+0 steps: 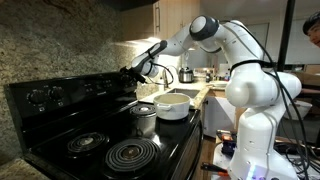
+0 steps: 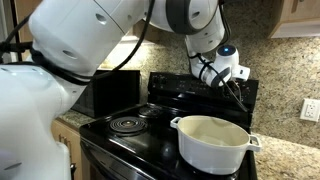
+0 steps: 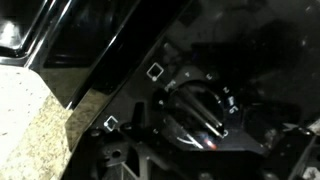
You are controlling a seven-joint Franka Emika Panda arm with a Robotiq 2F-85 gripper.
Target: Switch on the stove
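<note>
Black and glossy, the stove [image 1: 100, 127] fills the lower left of an exterior view, its raised back panel [image 1: 45, 97] of round knobs running along the speckled granite backsplash [image 1: 60, 45]. We see two spiral coil burners [image 1: 131, 154] in chrome rings near the bottom edge. A smaller coil burner lies behind them toward the centre, and a white pot [image 1: 175, 105] is just to the right of it. The white arm [image 1: 255, 95] rises at the right of the frame and reaches across to the left, so that the gripper [image 1: 130, 72] hangs just in front of the right end of the back panel, above the smaller coil burner. In an exterior view from the opposite side, the stove [image 2: 150, 135] sits in the lower middle. There the white pot [image 2: 212, 142] stands large on it at the lower right, and one of the coil burners [image 2: 127, 123] shows to the left. The gripper [image 2: 228, 73] is close against the back panel [image 2: 185, 92] right of centre. The wrist view is very dark. A round knob [image 3: 195, 108] with a raised bar across it lies in the middle of the frame, and a pale granite surface [image 3: 40, 115] shows at the lower left. Dark finger parts show at the bottom left and at the right edge, on either side of the knob. We read the jaws as standing apart with nothing clamped between them, and we cannot tell whether either finger touches the knob.
</note>
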